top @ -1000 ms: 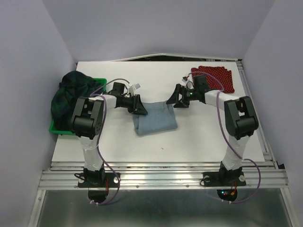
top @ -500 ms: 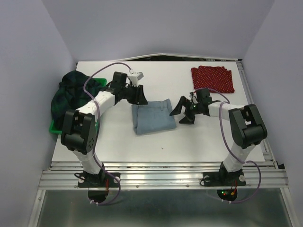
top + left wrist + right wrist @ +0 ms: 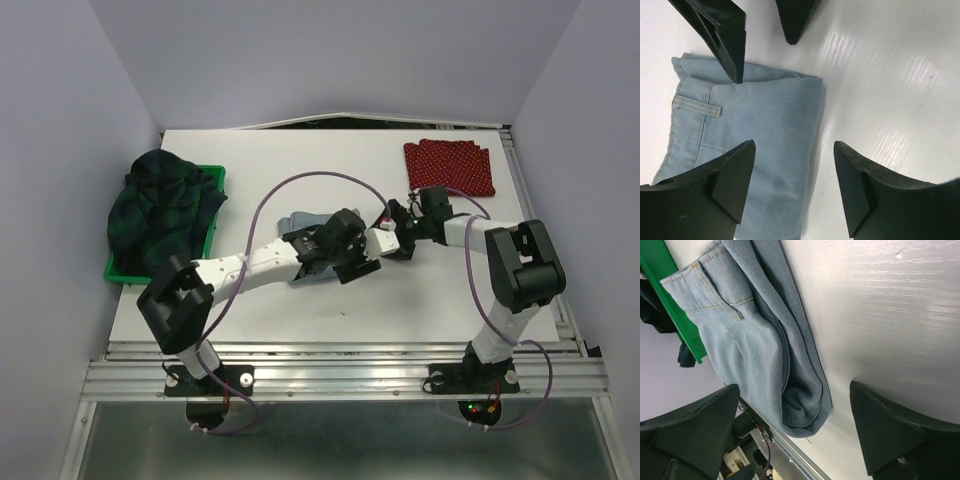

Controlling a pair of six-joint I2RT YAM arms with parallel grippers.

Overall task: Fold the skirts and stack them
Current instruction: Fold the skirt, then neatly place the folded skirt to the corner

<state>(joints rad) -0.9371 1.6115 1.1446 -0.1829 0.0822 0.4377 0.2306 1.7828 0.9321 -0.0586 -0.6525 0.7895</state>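
Observation:
The light blue-grey denim skirt (image 3: 303,222) lies folded at the table's middle, mostly hidden under my left arm. In the left wrist view the denim skirt (image 3: 755,140) lies flat, and my left gripper (image 3: 795,190) is open above its right edge, holding nothing. My left gripper also shows in the top view (image 3: 352,266). My right gripper (image 3: 393,233) is open just right of the skirt, its fingers (image 3: 727,40) at the skirt's edge. The right wrist view shows the skirt's folded edge (image 3: 755,340) between my open right gripper (image 3: 795,435). The red dotted skirt (image 3: 449,165) lies folded at the far right. The plaid skirt (image 3: 155,205) is heaped at the left.
The green bin (image 3: 213,177) stands at the table's left edge under the plaid skirt, and it shows in the right wrist view (image 3: 670,305). Both arms meet near the table's middle. A metal rail (image 3: 340,352) runs along the near edge.
Both grippers left the denim skirt's far corners. My left arm swung from the skirt's far left across to its near right edge. My right gripper dropped lower beside the skirt.

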